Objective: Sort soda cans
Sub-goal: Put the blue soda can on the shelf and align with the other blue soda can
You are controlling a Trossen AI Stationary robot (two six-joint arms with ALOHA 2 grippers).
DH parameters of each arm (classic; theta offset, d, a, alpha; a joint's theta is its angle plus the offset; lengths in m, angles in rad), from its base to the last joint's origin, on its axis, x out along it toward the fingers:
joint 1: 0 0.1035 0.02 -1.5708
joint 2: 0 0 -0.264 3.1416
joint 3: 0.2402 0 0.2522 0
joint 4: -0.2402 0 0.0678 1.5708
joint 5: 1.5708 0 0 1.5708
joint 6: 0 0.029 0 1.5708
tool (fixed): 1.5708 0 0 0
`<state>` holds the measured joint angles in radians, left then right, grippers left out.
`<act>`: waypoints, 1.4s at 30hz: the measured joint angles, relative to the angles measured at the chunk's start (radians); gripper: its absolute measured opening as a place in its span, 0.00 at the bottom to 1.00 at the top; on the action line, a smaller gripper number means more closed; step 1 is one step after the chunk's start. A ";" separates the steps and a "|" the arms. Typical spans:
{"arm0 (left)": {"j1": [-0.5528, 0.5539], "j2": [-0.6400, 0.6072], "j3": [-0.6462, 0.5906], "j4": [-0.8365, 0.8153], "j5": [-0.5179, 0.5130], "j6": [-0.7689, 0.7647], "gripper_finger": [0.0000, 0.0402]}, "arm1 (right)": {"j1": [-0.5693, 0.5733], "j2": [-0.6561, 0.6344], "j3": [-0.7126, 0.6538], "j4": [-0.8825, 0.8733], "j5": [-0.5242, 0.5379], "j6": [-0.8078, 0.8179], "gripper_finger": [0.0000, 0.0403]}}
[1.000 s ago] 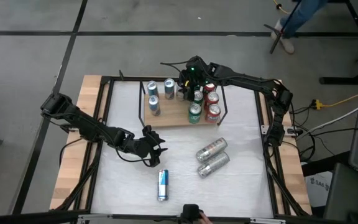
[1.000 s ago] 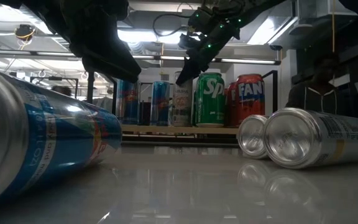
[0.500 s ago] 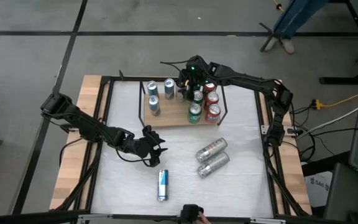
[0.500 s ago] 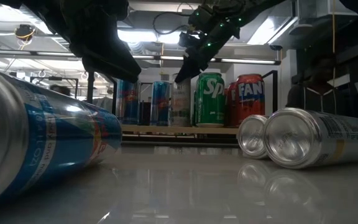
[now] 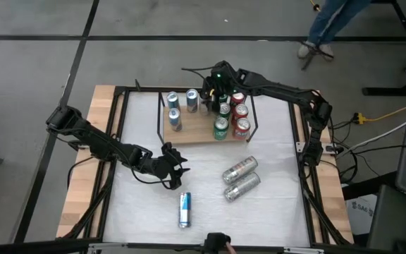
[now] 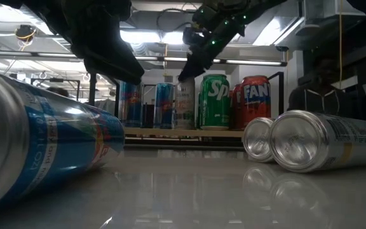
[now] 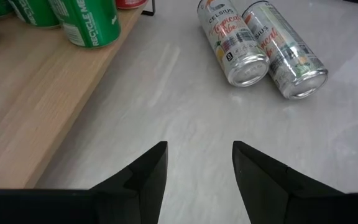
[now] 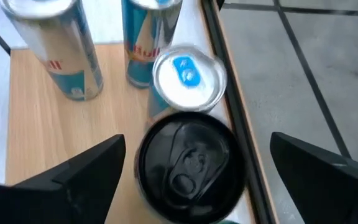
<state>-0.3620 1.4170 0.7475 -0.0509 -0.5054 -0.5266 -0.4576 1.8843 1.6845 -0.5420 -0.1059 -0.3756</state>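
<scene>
Standing between the open right claw (image 8: 191,177): silver can with a black lid (image 8: 191,165).

A white-topped table (image 5: 273,212) edged in bare wood is seen from directly above, with two dark arms reaching across it. Ten upright soda cans (image 5: 220,116) are grouped on a wooden board (image 5: 192,132) at the far side: blue-and-silver ones at its left, green and red ones at its right. The right gripper (image 5: 212,90) is held over the board's far edge. The left gripper (image 5: 177,166) is poised above bare tabletop. Two silver cans (image 5: 240,178) are laid side by side near the centre, and a blue-and-silver can (image 5: 185,209) is laid near the front edge. A person's legs (image 5: 330,25) are visible on the floor beyond.
</scene>
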 joint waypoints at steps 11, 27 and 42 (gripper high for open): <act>0.000 -0.014 0.002 -0.002 0.144 -0.227 0.43 | 0.012 -0.005 0.203 -0.282 -0.011 -0.018 0.97; 0.000 -0.046 0.002 -0.010 0.397 -0.425 0.43 | 0.229 -0.179 0.233 -0.584 -0.019 -0.075 0.97; -0.034 -0.046 0.001 -0.064 0.502 -0.793 0.72 | 0.456 -0.210 -0.056 -0.391 -0.018 0.038 0.97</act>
<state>-0.3959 1.3708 0.7483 -0.1148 -0.0036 -1.3194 -0.0018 1.6745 1.6283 -0.9334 -0.1243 -0.3377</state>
